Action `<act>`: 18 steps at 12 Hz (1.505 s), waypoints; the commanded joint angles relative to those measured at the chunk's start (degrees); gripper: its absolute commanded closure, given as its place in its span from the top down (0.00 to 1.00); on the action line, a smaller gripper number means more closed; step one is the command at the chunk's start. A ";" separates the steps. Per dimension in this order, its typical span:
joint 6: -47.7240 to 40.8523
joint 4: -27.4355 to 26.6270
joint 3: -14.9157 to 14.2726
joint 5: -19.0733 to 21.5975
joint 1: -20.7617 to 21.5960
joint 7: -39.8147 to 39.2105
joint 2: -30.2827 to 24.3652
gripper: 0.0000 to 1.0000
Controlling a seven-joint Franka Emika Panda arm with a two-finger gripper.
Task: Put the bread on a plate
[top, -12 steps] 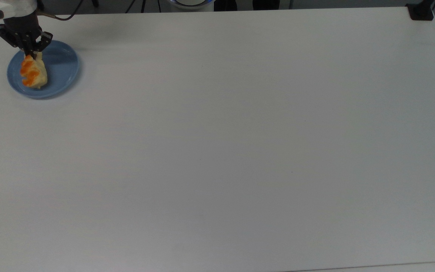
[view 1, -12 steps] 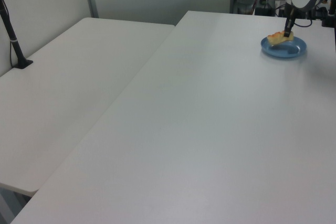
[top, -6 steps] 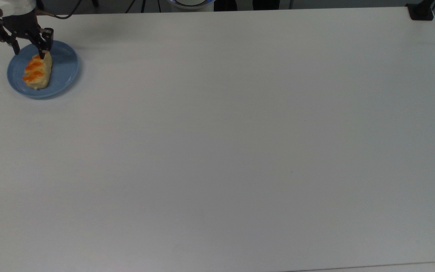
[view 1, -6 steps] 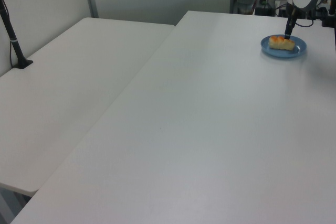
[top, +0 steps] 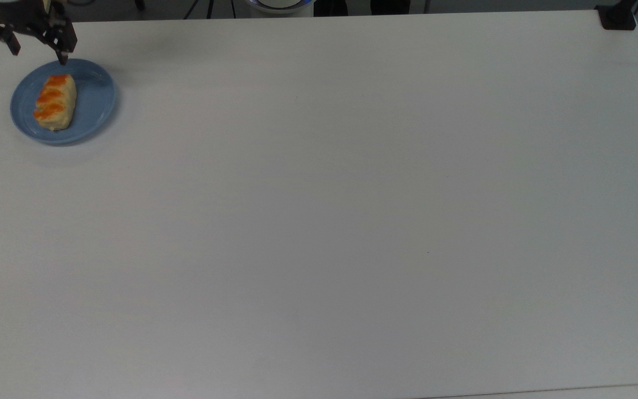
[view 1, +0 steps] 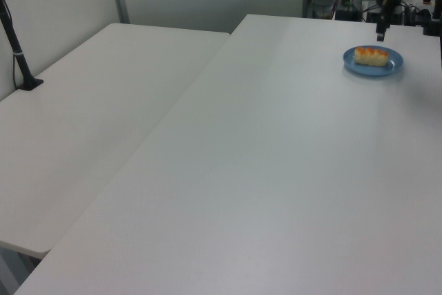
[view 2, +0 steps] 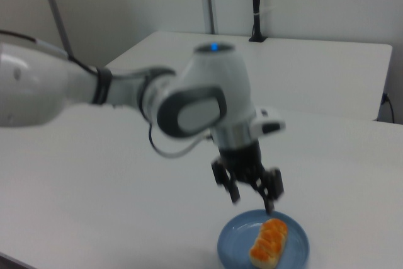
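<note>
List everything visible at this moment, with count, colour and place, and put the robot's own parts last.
bread: one, pale cream with orange stripes, lying flat on the plate.
plate: one, light blue, near the far-left corner of the table in the top view.
table: one, white, bearing the plate.
second table: one, white, beside the first, on the left view's left.
black post: one, standing on the second table.
gripper: one, black, open, raised above the plate's far edge, holding nothing.
arm: one, white and grey, reaching in from the right view's left.

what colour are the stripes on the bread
Orange-brown diagonal stripes on a pale cream loaf, the bread, clearest in the top view.
</note>
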 commanded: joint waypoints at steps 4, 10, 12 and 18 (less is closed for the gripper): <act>-24.67 23.75 8.77 10.76 3.94 19.14 -1.07 1.00; -24.06 25.35 1.98 10.15 24.64 36.40 -2.83 1.00; -24.06 25.43 -4.20 10.50 32.30 37.28 -2.92 1.00; -27.93 22.81 -3.43 4.00 33.38 22.70 -4.41 1.00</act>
